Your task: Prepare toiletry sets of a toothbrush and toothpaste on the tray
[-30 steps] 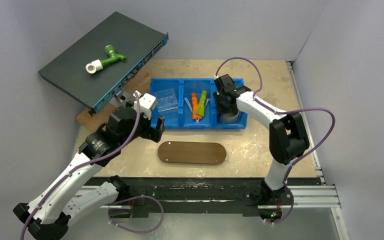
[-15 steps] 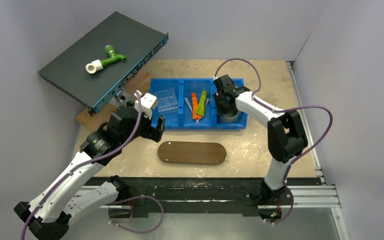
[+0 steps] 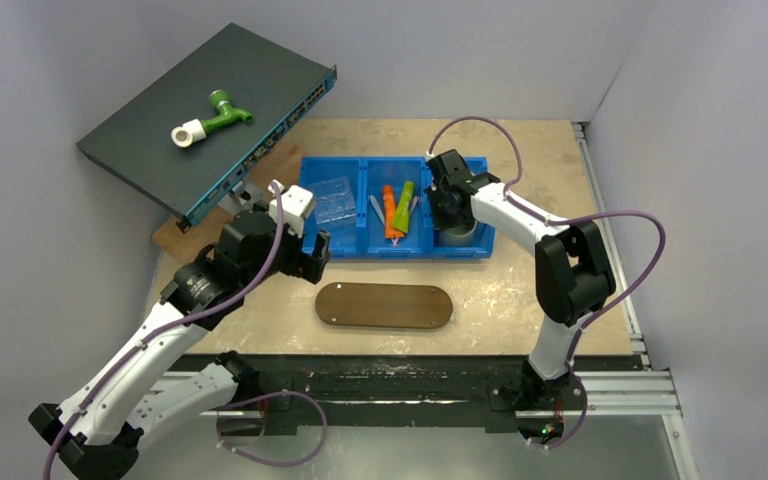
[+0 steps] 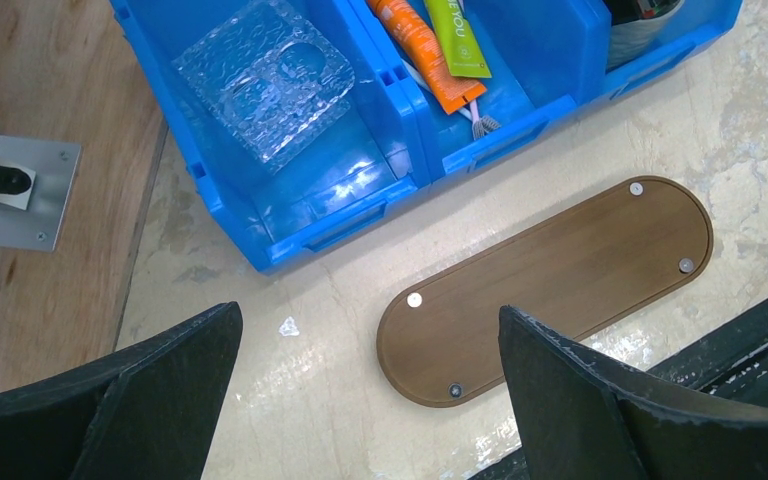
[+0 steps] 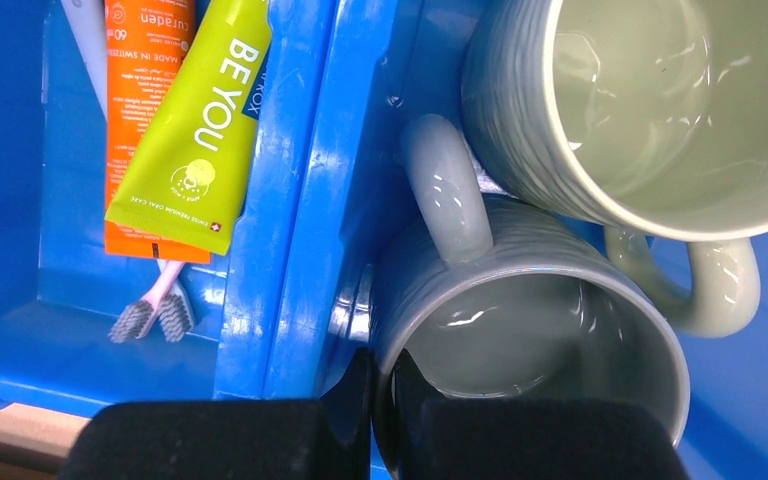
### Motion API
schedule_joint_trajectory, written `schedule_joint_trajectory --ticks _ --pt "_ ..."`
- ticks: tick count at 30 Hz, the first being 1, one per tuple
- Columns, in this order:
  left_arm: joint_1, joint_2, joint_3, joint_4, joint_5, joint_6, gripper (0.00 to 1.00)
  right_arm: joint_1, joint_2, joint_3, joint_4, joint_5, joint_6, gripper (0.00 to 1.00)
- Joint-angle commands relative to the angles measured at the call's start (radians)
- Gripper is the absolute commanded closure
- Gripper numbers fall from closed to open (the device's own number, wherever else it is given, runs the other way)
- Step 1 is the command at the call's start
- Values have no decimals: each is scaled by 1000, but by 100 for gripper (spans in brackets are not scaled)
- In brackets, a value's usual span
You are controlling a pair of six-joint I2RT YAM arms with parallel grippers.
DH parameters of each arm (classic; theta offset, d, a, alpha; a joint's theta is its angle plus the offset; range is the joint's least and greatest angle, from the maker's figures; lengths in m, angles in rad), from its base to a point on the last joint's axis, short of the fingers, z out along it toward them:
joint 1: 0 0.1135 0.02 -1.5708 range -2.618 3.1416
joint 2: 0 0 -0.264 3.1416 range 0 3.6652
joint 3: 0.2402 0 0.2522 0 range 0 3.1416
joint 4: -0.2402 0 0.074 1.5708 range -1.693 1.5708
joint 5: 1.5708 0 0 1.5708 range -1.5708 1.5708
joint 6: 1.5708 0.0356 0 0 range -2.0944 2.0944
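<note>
Left gripper (image 4: 368,318) is hovering with jaws spread wide over the tray (image 4: 560,270), lying by the table's near edge | right gripper (image 5: 390,405) is clenching a grey mug (image 5: 520,330) by the rim in the blue bin (image 5: 290,200) | orange tube (image 5: 145,60), lime-green tube (image 5: 200,120) and pink toothbrush (image 5: 165,290) are resting in the middle compartment.

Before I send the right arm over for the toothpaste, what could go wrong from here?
The right pincer sits at the rim of the lower mug, beside the divider; sweeping sideways could drag the mug or catch the divider. The lime-green tube lies on the orange tube, with a pink toothbrush beneath, so a pinch may lift both tubes.
</note>
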Motion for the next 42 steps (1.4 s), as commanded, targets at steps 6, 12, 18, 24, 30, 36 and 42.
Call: schedule_joint_trajectory --ticks 6,12,18,24,30,36,42 --pt "11 0 19 42 5 11 0 1 -130 87 -27 111 6 100" --pt "14 -2 18 42 2 8 0 2 -190 129 -59 129 10 100" --pt "20 -7 21 42 -2 2 0 30 -236 182 -109 132 -6 100" --pt "28 -14 21 39 -11 -8 0 90 -285 238 -157 137 -33 100" --pt "58 -30 21 37 -46 -35 0 170 -323 267 -183 118 -65 100" --pt "122 -24 34 16 -96 -87 0 261 -348 268 -183 78 -88 100" --pt "186 -36 43 -8 -181 -137 0 366 -353 247 -156 46 -98 100"
